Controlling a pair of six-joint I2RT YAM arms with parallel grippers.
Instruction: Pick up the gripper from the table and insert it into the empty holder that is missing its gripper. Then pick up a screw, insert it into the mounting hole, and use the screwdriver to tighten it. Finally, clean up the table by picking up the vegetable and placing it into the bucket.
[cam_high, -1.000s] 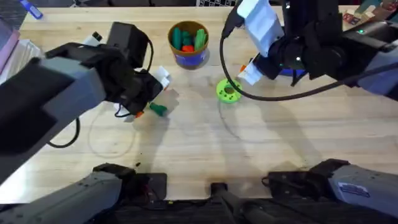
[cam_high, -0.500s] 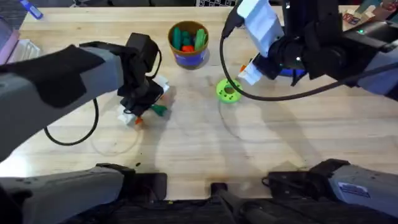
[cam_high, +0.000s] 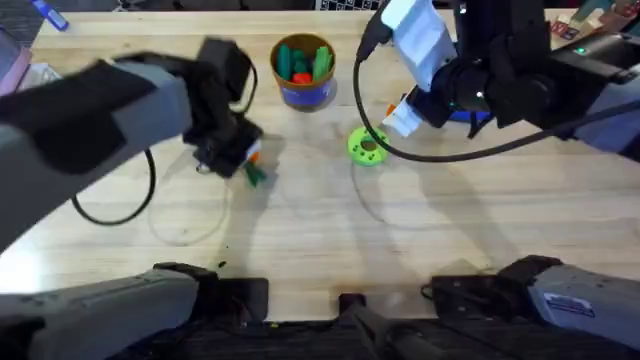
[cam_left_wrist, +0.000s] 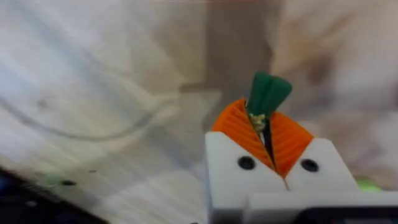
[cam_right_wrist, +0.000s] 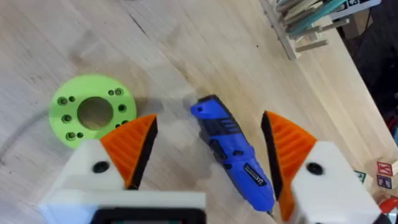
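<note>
The dark-green vegetable (cam_high: 256, 176) sits left of the table's middle, and my left gripper (cam_high: 248, 160) is shut on it. In the left wrist view the orange fingers (cam_left_wrist: 239, 127) pinch its stem end, and the vegetable (cam_left_wrist: 268, 92) sticks out beyond them. The blue bucket (cam_high: 304, 72) stands farther back with green and orange toys inside. My right gripper (cam_right_wrist: 208, 146) hangs open over the blue screwdriver (cam_right_wrist: 235, 155), which lies on the table between its fingers. From overhead, the right gripper (cam_high: 397, 114) is at the back right beside the screwdriver (cam_high: 468, 118). The loose gripper, empty holder and screw are out of view.
A bright-green disc with holes (cam_high: 367, 147) (cam_right_wrist: 92, 112) lies just left of the right gripper. A clear rack of pens (cam_right_wrist: 305, 22) stands beyond the screwdriver. A blue marker (cam_high: 50, 15) lies at the far left corner.
My left gripper has swung from the vegetable's left side over to it and shut on its end. The right arm has stayed still.
</note>
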